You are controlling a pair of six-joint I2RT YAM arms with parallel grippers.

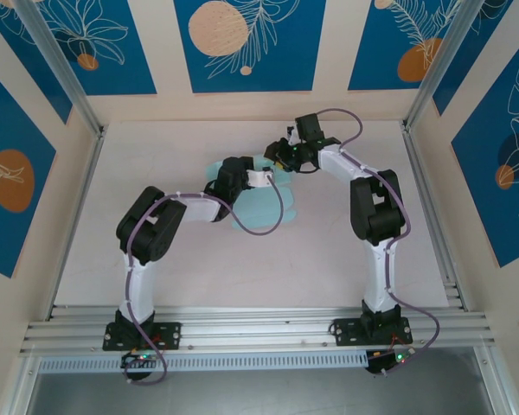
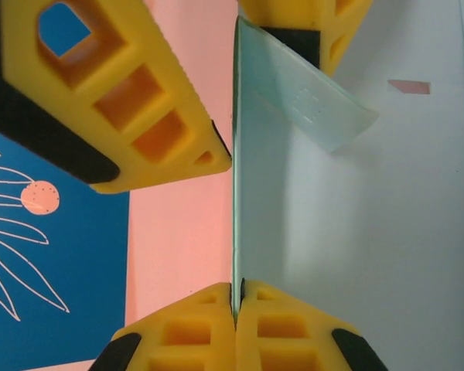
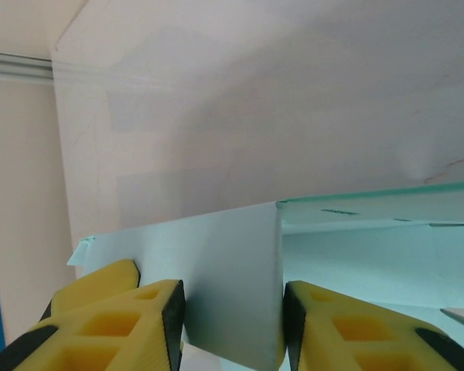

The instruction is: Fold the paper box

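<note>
Pale blue card: that's the paper box (image 1: 253, 209), upper middle of the overhead frame, lying on the white table (image 1: 311, 259) right where both wrists meet. There's plenty of bare table around it, with a wide stretch toward the bottom of the frame and more out to the right. Aluminium rails (image 1: 78, 199) fence the left and right edges, and blue patterned wall panels (image 1: 246, 43) close off the top.

On the left wrist camera, one panel of the box (image 2: 356, 232) stands up and shows edge-on as a thin greenish line down the middle of the frame. A broad smooth face spreads to its right. A short flap (image 2: 309, 100) juts out at the upper centre, and there's a small slot (image 2: 408, 86) at the upper right.

The left gripper (image 1: 261, 179) has its yellow pads (image 2: 193, 332) pinched together on that raised edge at the bottom centre (image 2: 236, 290). That's a firm hold on the card. The right gripper (image 1: 281, 158) has its fingers (image 2: 139, 116) on either side of the same edge, at the upper left and the top. On its own camera the jaws stand apart (image 3: 232, 290), with a flat panel (image 3: 232, 263) filling the gap between them. A fold line runs up its right side.

From overhead, the arms and a looping purple cable (image 1: 272, 226) cover part of the sheet, so its full outline is hard to make out.
</note>
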